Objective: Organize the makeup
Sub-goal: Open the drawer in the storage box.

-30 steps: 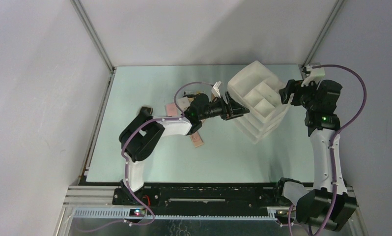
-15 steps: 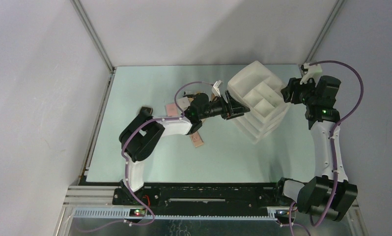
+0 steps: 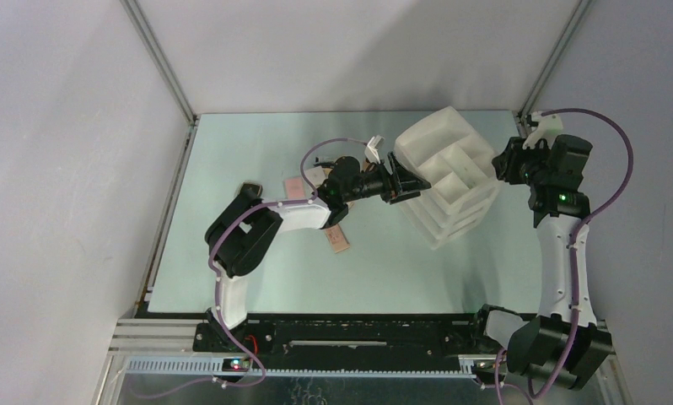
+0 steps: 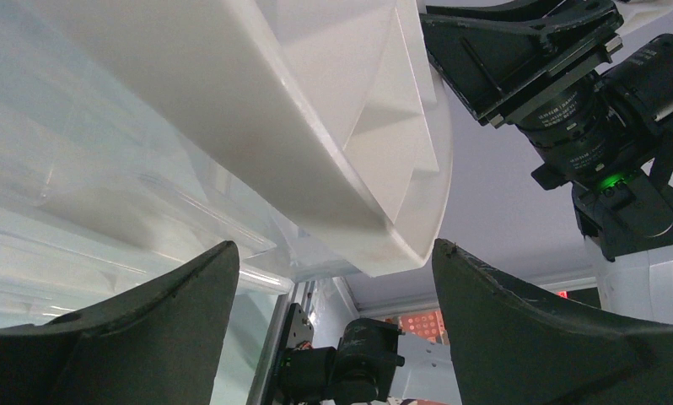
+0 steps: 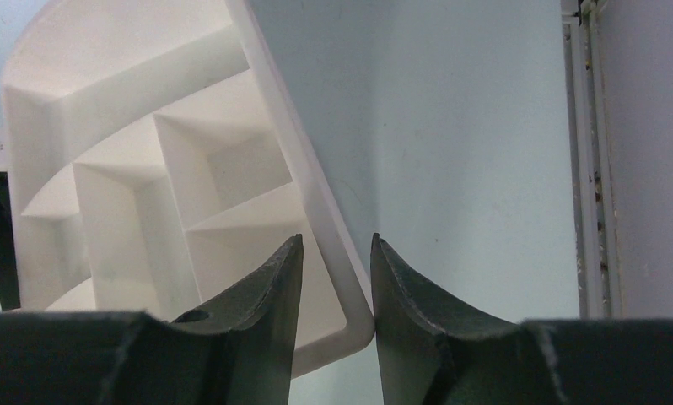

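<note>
Makeup palette [image 3: 340, 242] lies left of organizer [image 3: 447, 181] | left gripper [image 4: 335, 245]: jaws wide apart astride organizer rim | right gripper [image 5: 336, 238]: narrow gap around rim, clamping cannot be told

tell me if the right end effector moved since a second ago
Yes: the right end effector has shifted slightly.

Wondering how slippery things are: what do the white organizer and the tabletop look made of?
The organizer looks like moulded plastic: opaque white tray with smooth rounded edges, over translucent glossy drawers in the left wrist view. The table is a pale green matte surface, perhaps laminate or a mat; the look leaves that open.
</note>
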You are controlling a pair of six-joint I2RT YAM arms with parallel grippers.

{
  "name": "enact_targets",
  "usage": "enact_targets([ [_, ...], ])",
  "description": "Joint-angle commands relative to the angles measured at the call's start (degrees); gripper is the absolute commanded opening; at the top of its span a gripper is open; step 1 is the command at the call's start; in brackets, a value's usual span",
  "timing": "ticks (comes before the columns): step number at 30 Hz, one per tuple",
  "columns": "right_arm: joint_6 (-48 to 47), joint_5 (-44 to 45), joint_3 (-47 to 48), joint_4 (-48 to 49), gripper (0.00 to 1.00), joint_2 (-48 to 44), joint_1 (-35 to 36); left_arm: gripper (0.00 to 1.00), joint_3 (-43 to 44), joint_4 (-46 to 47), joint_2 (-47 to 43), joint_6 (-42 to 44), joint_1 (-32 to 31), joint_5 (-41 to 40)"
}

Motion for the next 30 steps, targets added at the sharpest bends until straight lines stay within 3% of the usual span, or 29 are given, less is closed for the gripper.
enact_targets([
  [1, 2.7, -2.4, 1.3, -1.8, 0.42, -2.4, 0.6, 0.89, 1.6, 5.4, 0.0, -1.2, -0.3, -0.2],
  [30, 1.6, -1.7, 1.3, -0.5, 0.45, -2.2, 0.6, 0.89, -3.6, 6.5, -2.5, -4.2, -0.4, 2.0],
])
